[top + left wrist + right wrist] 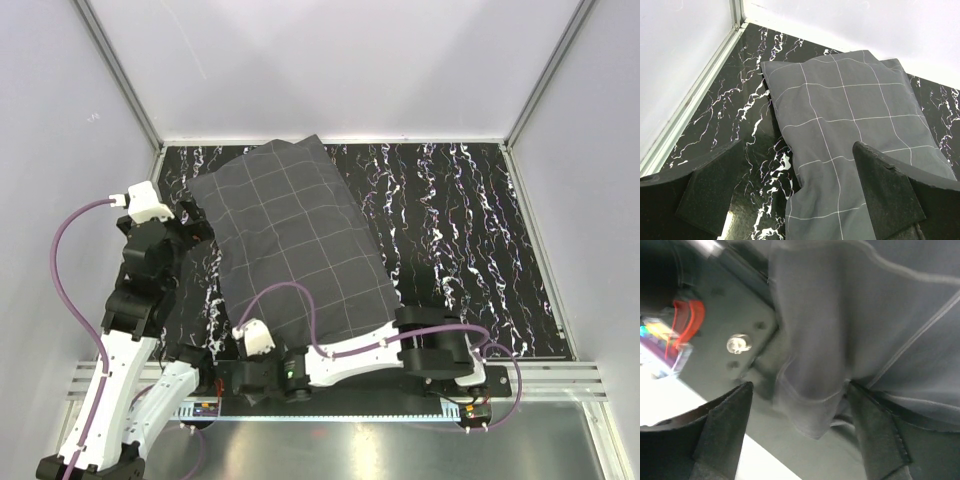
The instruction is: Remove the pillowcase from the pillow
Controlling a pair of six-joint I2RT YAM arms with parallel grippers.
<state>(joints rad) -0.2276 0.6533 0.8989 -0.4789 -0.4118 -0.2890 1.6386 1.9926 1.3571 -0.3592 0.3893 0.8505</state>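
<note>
the right gripper [800, 440] fills the bottom of its wrist view, its two dark fingers [722, 432] spread wide. a folded hem of the pillowcase [812, 390] hangs between them, brushing the right-hand finger and not pinched. the pillowcase lies plump and slantwise on the black marble tabletop [470, 220], running from the upper middle of the top view to the lower middle. the pillow inside is covered from sight.

the left gripper [797, 200] also stands wide open and holds nothing. it sits high over the tabletop at the cover's left edge, and its right-hand finger overlaps the fabric in its wrist view.

white walls [330, 60] and a metal frame rail [695, 95] close in the tabletop, and purple cables [65, 240] loop along both arms. only the right wrist view shows a dark plate with a screw [737, 344] and a red wire [690, 322] at its upper left, just beside the hem. the left wrist view and the top view show the cover's far corner close to the back wall.
</note>
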